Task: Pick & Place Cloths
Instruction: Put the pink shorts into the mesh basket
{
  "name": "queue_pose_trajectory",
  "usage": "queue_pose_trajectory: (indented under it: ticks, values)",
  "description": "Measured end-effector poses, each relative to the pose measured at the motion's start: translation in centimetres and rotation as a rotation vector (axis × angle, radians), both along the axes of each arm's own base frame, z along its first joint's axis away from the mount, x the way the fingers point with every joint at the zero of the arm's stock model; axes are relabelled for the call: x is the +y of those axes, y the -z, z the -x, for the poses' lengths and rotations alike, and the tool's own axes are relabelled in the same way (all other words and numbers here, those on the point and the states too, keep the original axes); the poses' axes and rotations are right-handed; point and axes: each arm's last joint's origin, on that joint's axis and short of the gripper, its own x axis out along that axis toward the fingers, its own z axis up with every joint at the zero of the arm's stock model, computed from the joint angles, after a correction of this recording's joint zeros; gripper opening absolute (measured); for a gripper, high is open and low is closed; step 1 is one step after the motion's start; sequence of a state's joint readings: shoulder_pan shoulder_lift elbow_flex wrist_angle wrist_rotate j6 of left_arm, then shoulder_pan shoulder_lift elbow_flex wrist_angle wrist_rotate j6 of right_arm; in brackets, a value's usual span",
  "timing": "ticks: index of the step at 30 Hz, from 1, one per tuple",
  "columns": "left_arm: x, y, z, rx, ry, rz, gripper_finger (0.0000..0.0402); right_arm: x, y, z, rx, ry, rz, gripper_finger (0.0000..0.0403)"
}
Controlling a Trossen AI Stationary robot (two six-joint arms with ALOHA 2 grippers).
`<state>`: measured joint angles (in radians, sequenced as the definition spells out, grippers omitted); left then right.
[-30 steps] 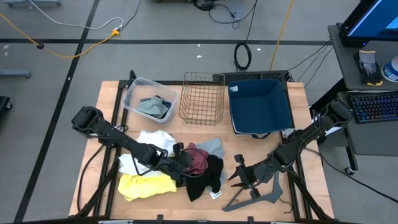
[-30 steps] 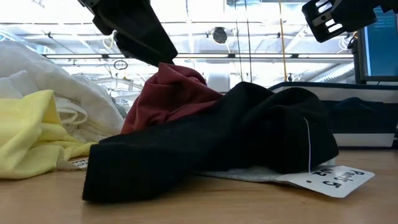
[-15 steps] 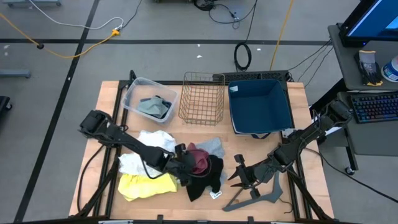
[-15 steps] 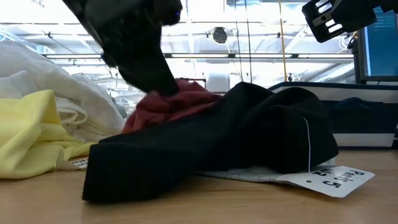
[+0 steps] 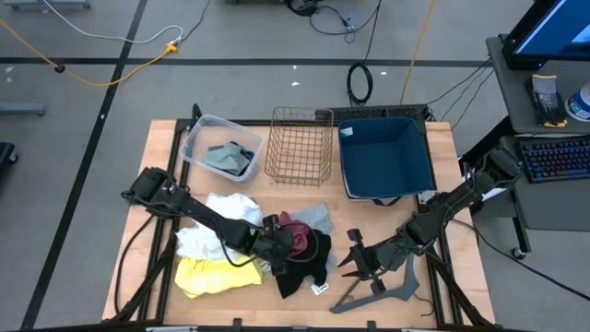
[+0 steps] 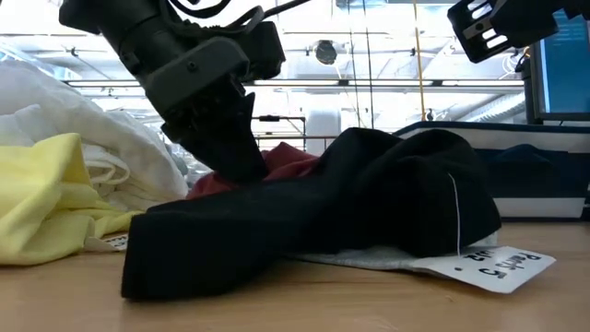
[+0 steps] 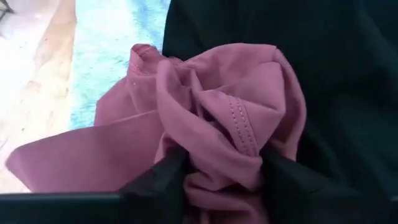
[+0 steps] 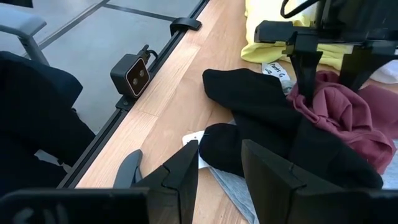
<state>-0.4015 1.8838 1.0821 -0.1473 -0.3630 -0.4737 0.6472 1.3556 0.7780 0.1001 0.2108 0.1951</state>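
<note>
A maroon cloth [image 5: 297,236] lies bunched on a black cloth [image 5: 309,265] in the pile at the table's middle; a light grey cloth [image 5: 320,218] sits under their far side. White [image 5: 224,214] and yellow [image 5: 218,274] cloths lie to the left. My left gripper [image 5: 282,245] is down in the pile, closing on the maroon cloth [image 7: 217,112]. My right gripper [image 5: 351,261] hovers open to the right of the pile, above a grey hanger [image 5: 387,286], touching nothing. My left gripper is closing on a bunched fold of the maroon cloth [image 7: 224,168] between its two fingers [image 7: 158,180], several layers gathered together. It comes from above, slanting down from the table's left [image 6: 230,138]. The cloth rests on the black cloth [image 6: 350,203] and is pressed low.
At the far edge stand a clear bin [image 5: 201,138] holding a blue-grey cloth [image 5: 229,159], a wire basket [image 5: 300,144] and a dark blue bin [image 5: 385,159]. A white tag [image 6: 489,263] lies by the black cloth. Bare wood shows at the near right.
My left gripper has come down and a little toward the table's right, into the maroon cloth. The cloth's raised peak has been pushed down and now sits low against the black cloth. The right arm has kept still.
</note>
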Motion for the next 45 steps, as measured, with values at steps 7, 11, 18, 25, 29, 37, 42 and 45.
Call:
queue_pose_trajectory:
  ticks: [7, 11, 18, 25, 29, 37, 42, 45]
  values:
    - [0.0, -0.3, 0.0, 0.007, 0.043, 0.022, 0.0019, 0.0, 0.0, 0.0, 0.000, 0.001, -0.001, 0.0116]
    - [-0.1, -0.6, 0.0, 0.004, 0.060, 0.048, 0.0020, 0.0, 0.0, 0.0, 0.000, 0.001, -0.001, 0.0116]
    - [0.0, -3.1, 0.5, -0.051, 0.091, 0.087, 0.0008, 0.0, 0.0, 0.0, 0.000, 0.002, -0.001, 0.0116]
    - [0.1, -7.8, 1.8, -0.180, 0.138, 0.104, 0.0006, 0.0, 0.0, 0.0, 0.000, 0.002, -0.001, 0.0116]
    - [0.1, -10.6, 2.9, -0.268, 0.159, 0.128, 0.0008, 0.0, 0.0, 0.0, 0.000, 0.002, -0.001, 0.0116]
    - [0.0, -15.2, 4.7, -0.470, 0.220, 0.156, 0.0005, 0.0, 0.0, 0.0, 0.000, 0.002, -0.001, 0.0116]
    - [0.2, -17.8, 5.7, -0.608, 0.265, 0.140, 0.0007, 0.0, 0.0, 0.0, 0.000, 0.002, -0.001, 0.0116]
    - [0.4, -19.1, 6.1, -0.691, 0.287, 0.119, 0.0004, 0.0, 0.0, 0.0, 0.000, 0.002, -0.001, 0.0116]
